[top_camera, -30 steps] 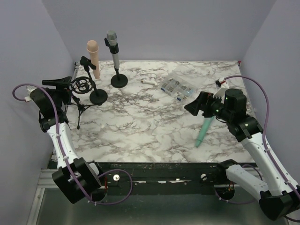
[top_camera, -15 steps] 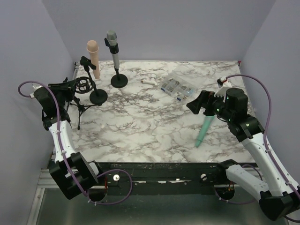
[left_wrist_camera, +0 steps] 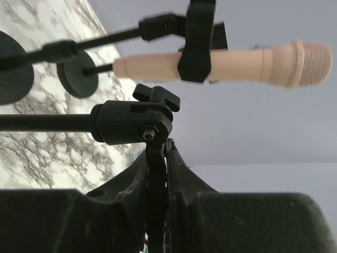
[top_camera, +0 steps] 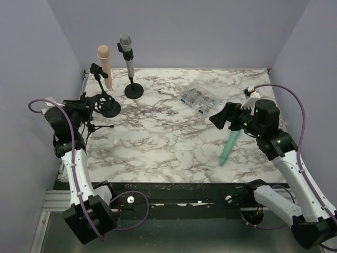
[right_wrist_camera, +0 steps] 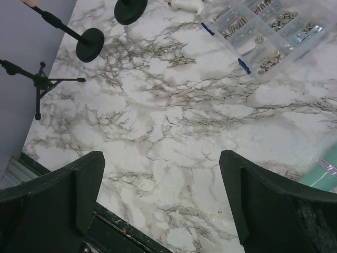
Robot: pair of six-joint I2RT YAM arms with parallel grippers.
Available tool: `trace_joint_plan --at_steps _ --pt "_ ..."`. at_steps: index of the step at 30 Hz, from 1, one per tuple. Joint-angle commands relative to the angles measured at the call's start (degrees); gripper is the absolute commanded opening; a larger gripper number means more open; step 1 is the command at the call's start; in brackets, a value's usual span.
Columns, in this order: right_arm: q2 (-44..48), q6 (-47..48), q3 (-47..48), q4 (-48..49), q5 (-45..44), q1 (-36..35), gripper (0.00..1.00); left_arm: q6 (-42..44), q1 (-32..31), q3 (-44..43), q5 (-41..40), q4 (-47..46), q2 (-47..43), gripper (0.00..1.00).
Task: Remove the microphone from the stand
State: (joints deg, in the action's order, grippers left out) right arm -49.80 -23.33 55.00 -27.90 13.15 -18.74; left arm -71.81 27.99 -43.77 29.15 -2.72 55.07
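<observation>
At eleven o'clock in the top view, the beige microphone [top_camera: 105, 63] sat in its stand [top_camera: 112, 109], untouched. The left gripper [top_camera: 84, 107] was near, at nine o'clock, and the right gripper [top_camera: 221, 117] was well apart at three. From the left wrist, the microphone lay at twelve o'clock in the clip [left_wrist_camera: 197, 42]; the fingers [left_wrist_camera: 181, 176] were nearly closed. From the right wrist, the jaws were wide apart and empty. The left gripper's hold on the small tripod stand seemed to be in hand. Next, the left fingers needed to move that stand.
</observation>
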Motion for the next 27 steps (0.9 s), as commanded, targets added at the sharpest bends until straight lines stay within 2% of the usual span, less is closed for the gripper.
trace_joint_plan --at_steps 1,7,12,21,27 --pt "-0.9 -0.8 -1.4 2.7 3.7 0.2 1.00 0.0 -6.0 1.5 4.5 0.1 -3.8 0.00" --pt "-5.7 -3.0 -3.5 4.9 13.4 0.1 1.00 -5.1 -17.3 2.0 2.9 -4.1 -5.7 0.00" --pt "-7.9 -6.4 -5.9 7.2 15.5 0.0 1.00 -9.7 -27.3 1.4 -0.8 -7.4 -4.8 0.00" --pt "-10.3 -18.3 -13.0 18.5 20.5 -3.5 1.00 -16.6 -44.6 -1.3 -3.9 -18.7 4.7 0.00" --pt "-11.4 -28.6 -19.2 29.9 23.1 -3.7 0.97 -21.6 -54.1 -1.6 -6.8 -26.8 11.9 0.00"
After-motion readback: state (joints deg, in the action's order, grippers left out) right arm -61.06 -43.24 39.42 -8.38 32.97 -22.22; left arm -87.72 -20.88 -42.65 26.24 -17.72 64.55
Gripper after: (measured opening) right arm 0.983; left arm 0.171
